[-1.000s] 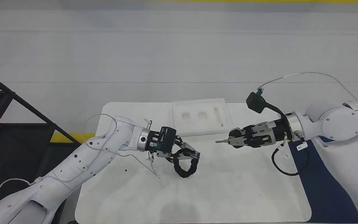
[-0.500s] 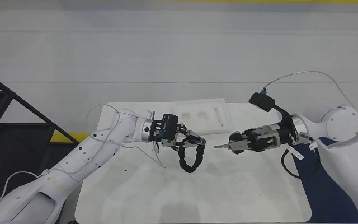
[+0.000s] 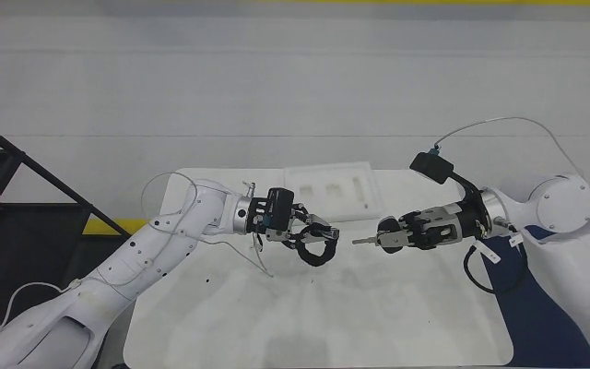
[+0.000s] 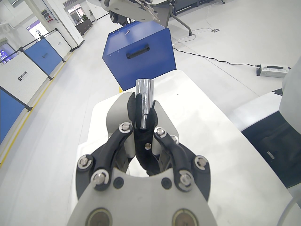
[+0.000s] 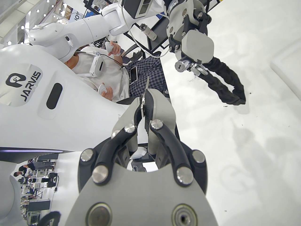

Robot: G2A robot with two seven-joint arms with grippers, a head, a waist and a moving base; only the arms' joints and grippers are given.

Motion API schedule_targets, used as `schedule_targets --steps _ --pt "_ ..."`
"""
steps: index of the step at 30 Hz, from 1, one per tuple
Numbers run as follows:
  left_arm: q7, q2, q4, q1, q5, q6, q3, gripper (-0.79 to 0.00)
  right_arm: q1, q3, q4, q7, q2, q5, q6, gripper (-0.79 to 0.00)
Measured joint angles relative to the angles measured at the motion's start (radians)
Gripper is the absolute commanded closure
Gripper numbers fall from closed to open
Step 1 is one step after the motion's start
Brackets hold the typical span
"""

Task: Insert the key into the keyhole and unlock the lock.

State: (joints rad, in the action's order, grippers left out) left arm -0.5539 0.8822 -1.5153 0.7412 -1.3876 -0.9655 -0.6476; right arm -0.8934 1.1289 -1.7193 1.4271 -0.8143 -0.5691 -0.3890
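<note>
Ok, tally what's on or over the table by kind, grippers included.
1 lock, held in the left gripper
1 key, held in the right gripper
2 grippers
1 foam tray
Total: 5

White table (image 3: pixel 387 314); white foam tray (image 3: pixel 304 208) lying at far edge.

Bright, even indoor light washes the white table (image 3: pixel 387 314); highlights glint on the chrome lock cylinder (image 4: pixel 144 99), its black cable (image 5: pixel 229 71) casts a faint, soft shadow, and both wrist views bow straight lines near their edges.
</note>
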Motion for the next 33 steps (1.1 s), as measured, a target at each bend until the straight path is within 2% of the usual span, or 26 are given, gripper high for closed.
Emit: schedule_targets --steps 4,8,10,14,20,26,33 --pt "0.013 0.003 -0.009 0.021 0.023 0.024 -0.005 0.000 -0.037 0.023 -0.008 -0.060 0.003 -0.004 0.029 0.000" --pt "0.041 0.011 -0.034 0.029 0.005 0.053 -0.008 0.000 -0.068 0.047 -0.062 -0.063 0.014 0.064 0.112 0.000" --pt "0.022 0.019 -0.037 0.022 -0.018 0.057 0.000 0.000 -0.078 0.051 -0.097 -0.072 0.017 0.109 0.162 0.000" --pt "-0.055 0.046 0.037 -0.002 -0.076 0.096 0.031 0.000 -0.104 0.066 -0.172 -0.109 0.025 0.196 0.266 0.000" --pt "-0.156 0.087 0.126 -0.030 -0.105 0.141 0.069 0.000 -0.139 0.104 -0.244 -0.150 0.035 0.273 0.359 0.000" --pt "-0.197 0.120 0.194 -0.052 -0.121 0.130 0.100 0.000 -0.171 0.129 -0.303 -0.175 0.043 0.337 0.435 0.000" --pt "-0.274 0.146 0.248 -0.058 -0.160 0.148 0.119 0.000 -0.192 0.136 -0.360 -0.209 0.049 0.423 0.528 0.000"
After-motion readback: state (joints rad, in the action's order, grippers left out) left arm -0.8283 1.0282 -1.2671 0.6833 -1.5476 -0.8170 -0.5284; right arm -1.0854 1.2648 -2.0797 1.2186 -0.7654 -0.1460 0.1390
